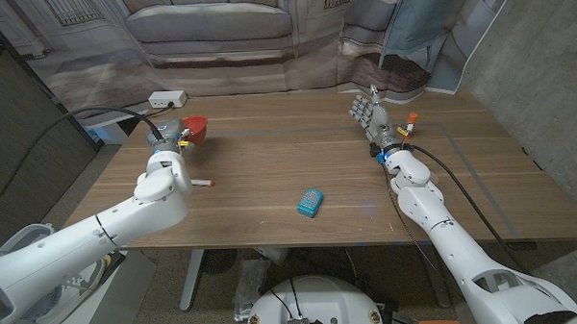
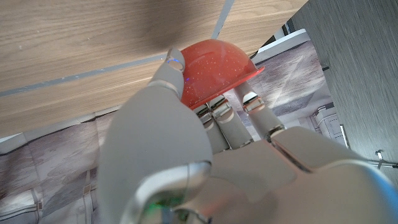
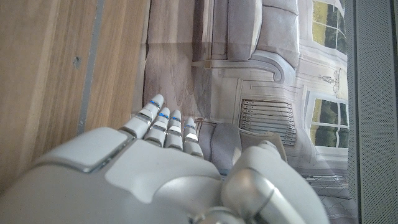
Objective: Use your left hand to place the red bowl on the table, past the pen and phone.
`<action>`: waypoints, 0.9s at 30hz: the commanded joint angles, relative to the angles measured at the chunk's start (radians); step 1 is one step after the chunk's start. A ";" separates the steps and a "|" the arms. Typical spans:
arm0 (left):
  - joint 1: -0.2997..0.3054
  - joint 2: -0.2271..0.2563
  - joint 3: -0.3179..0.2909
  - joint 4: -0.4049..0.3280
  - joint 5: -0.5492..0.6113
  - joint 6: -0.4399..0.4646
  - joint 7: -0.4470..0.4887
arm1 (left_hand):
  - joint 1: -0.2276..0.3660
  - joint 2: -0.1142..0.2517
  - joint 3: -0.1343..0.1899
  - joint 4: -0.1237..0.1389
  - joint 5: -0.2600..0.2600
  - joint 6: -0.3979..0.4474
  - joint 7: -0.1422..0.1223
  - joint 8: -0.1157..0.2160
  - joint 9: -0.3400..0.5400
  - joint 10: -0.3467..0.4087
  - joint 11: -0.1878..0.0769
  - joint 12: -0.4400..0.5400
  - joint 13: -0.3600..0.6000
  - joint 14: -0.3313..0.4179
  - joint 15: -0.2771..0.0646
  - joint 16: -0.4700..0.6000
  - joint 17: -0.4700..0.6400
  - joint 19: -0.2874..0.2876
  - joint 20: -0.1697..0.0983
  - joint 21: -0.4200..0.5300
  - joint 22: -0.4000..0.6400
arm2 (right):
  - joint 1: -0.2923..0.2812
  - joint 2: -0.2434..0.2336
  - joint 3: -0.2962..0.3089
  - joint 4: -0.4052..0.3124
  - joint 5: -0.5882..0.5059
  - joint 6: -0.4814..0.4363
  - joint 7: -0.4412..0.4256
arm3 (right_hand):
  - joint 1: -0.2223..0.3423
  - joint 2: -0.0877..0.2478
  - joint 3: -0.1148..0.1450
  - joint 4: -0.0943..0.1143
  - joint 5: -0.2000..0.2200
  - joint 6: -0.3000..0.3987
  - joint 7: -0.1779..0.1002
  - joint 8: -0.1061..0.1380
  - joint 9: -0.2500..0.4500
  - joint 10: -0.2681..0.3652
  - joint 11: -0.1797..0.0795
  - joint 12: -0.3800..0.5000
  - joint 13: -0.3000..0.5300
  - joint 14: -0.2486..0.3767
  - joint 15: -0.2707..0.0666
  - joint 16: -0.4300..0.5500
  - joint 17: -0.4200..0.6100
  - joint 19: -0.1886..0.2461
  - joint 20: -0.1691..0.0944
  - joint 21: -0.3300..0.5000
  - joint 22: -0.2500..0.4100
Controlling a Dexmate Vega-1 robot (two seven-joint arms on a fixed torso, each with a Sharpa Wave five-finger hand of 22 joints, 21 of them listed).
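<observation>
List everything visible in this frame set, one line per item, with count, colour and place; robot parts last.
red bowl: one, red, held by the left hand near the table's far left.
pen: one, white with red end, on the table beside the left arm.
phone: one, teal, table centre, near side.
power strip: one, white, on the table's far left corner.
table: one, wooden brown.
backdrop: one, printed sofa scene, behind the table.
left hand: one, grey, grips the bowl.
right hand: one, grey, fingers apart, holding nothing, far right of the table.

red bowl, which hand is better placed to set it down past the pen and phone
Left. The left hand already holds the red bowl over the far left of the table; the right hand is empty, far across.
</observation>
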 commanded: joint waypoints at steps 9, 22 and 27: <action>-0.040 -0.046 0.006 0.125 -0.045 -0.090 0.070 | -0.003 0.005 0.067 0.058 0.008 0.091 0.083 0.001 0.004 0.009 0.001 0.003 0.014 -0.003 0.000 0.001 0.001 -0.008 -0.129 -0.004 0.006 | 0.007 -0.001 0.009 0.015 -0.001 -0.001 0.008 | -0.003 0.010 -0.006 0.001 -0.002 0.008 0.002 0.002 0.003 0.006 0.001 -0.005 0.003 0.008 0.002 -0.006 0.006 0.013 -0.003 0.000 0.004; -0.099 -0.055 0.039 0.177 -0.043 -0.072 0.026 | -0.004 0.005 0.072 0.058 0.008 0.090 0.085 -0.002 0.004 0.008 0.003 0.001 0.019 -0.005 -0.001 0.002 0.003 -0.012 -0.131 -0.005 0.006 | -0.008 -0.007 0.023 -0.002 0.005 -0.012 -0.007 | -0.003 0.011 -0.007 0.001 -0.002 0.008 0.002 0.002 0.003 0.006 0.002 -0.005 0.003 0.007 0.004 -0.006 0.006 0.013 -0.003 0.000 0.004; -0.112 -0.059 0.046 0.199 -0.045 -0.069 0.019 | -0.003 0.005 0.075 0.057 0.008 0.091 0.086 -0.003 0.003 0.009 0.004 0.001 0.020 -0.004 -0.003 0.002 0.003 -0.012 -0.131 -0.005 0.006 | -0.013 -0.010 0.024 -0.012 0.004 -0.015 -0.015 | -0.003 0.011 -0.008 0.001 -0.002 0.009 0.002 0.002 0.003 0.006 0.003 -0.005 0.003 0.008 0.006 -0.006 0.006 0.013 -0.003 -0.001 0.004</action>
